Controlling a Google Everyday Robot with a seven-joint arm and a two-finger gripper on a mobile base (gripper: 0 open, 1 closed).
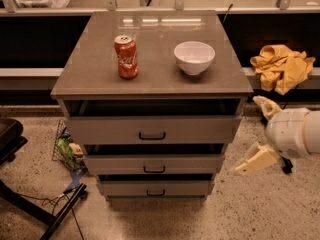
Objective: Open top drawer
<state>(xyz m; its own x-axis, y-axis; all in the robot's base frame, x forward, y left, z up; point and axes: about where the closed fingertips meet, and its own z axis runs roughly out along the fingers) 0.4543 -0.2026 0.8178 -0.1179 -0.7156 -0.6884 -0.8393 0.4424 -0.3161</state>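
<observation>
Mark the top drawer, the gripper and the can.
top drawer (110,130): camera view, front panel.
gripper (247,136): camera view, low at right, between its open fingers (257,160).
can (127,59): camera view, its side.

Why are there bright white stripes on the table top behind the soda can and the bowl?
In the camera view, those stripes are glare, probably lights mirrored in the shiny cabinet top; same view, the gap above the top drawer is deep shadow, and the open gripper, low at the right beside the drawers, looks pale and well lit.
</observation>
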